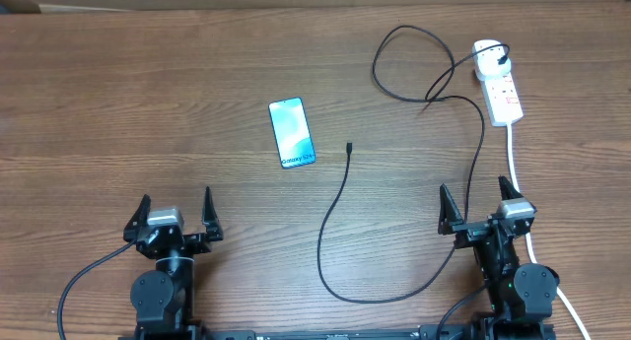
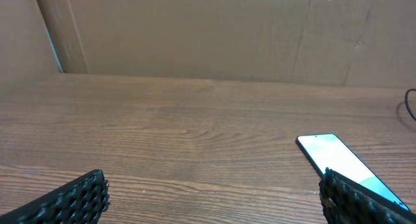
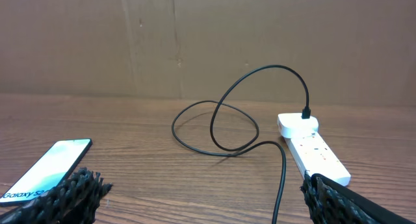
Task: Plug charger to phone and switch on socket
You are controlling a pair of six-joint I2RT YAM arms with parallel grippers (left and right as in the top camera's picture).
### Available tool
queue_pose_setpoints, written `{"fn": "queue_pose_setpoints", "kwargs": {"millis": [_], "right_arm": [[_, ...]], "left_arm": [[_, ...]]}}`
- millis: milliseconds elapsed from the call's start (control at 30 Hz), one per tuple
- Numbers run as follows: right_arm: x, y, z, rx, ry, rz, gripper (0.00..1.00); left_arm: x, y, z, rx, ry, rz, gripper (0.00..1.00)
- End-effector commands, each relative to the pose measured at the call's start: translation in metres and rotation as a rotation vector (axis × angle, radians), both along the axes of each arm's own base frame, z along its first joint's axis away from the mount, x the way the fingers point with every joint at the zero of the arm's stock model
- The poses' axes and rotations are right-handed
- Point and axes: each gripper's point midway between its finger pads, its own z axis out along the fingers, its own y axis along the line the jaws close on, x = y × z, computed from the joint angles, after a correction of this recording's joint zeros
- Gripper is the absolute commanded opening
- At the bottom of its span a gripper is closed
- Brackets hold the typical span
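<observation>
The phone [image 1: 292, 133] lies flat mid-table, light-blue screen up, dark text at its near end; it also shows in the left wrist view [image 2: 338, 160] and the right wrist view [image 3: 47, 169]. The black charger cable [image 1: 340, 217] loops over the table, its free connector tip [image 1: 349, 146] just right of the phone, its adapter [image 1: 490, 54] plugged into the white socket strip [image 1: 501, 89] at the far right. Strip [image 3: 313, 148] and cable [image 3: 224, 120] show in the right wrist view. My left gripper [image 1: 177, 214] and right gripper [image 1: 479, 208] are open and empty near the front edge.
The strip's thick white cord [image 1: 517, 168] runs toward the front beside my right arm. A brown cardboard wall [image 2: 208, 36] stands behind the wooden table [image 1: 148, 103].
</observation>
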Motion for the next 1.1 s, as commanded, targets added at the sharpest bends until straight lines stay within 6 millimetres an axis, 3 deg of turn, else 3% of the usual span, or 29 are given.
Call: {"fn": "queue_pose_setpoints", "kwargs": {"millis": [0, 333, 500, 633, 800, 1067], "right_arm": [[0.0, -0.003, -0.001, -0.001, -0.005, -0.013, 1.0], [0.0, -0.003, -0.001, -0.001, -0.005, -0.013, 1.0], [0.0, -0.003, -0.001, -0.001, -0.005, -0.013, 1.0], [0.0, -0.003, -0.001, -0.001, -0.005, -0.013, 1.0], [0.0, -0.003, -0.001, -0.001, -0.005, -0.013, 1.0], [0.0, -0.003, -0.001, -0.001, -0.005, -0.013, 1.0]], "left_arm": [[0.0, -0.005, 0.001, -0.001, -0.009, -0.025, 0.99], [0.0, -0.007, 0.005, -0.019, -0.026, -0.035, 1.0], [-0.003, -0.059, 0.017, -0.302, -0.055, -0.323, 1.0], [-0.008, -0.073, 0.03, -0.4, -0.081, -0.41, 1.0], [-0.021, -0.092, 0.072, -0.372, -0.232, -0.566, 1.0], [-0.041, -0.072, 0.152, -0.318, -0.504, -0.489, 1.0]]}}
